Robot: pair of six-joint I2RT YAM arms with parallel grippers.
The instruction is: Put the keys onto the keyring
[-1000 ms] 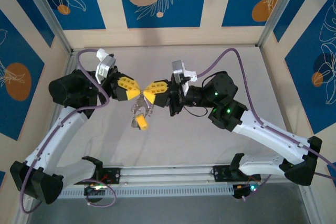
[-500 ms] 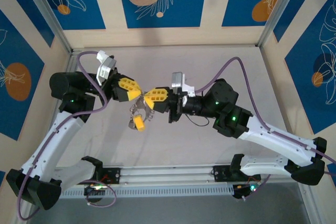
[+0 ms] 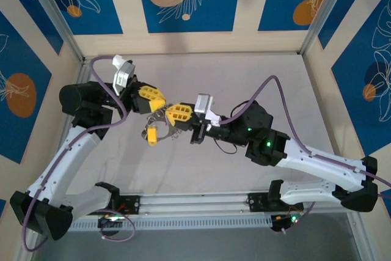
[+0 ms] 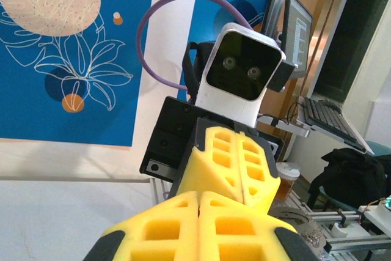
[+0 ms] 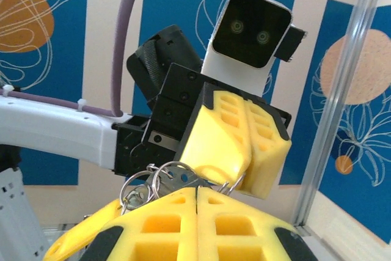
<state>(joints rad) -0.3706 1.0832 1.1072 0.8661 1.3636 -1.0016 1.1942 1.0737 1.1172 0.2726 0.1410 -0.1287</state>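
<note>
Silvery loops of the keyring (image 5: 160,174) hang bunched in the air, with a yellow tag (image 3: 153,136) dangling just below the keyring, off the table (image 3: 244,71). The left gripper (image 3: 157,103) comes at the keyring from one side and the right gripper (image 3: 171,115) from the other. Both have their fingers pressed together, tips meeting at the bunch. I cannot tell which one pinches the ring and which a key. The keys (image 5: 185,181) show as small metal pieces right against the keyring. By my reading the threading is under way but not finished. How many keys are already strung is too small to tell.
</note>
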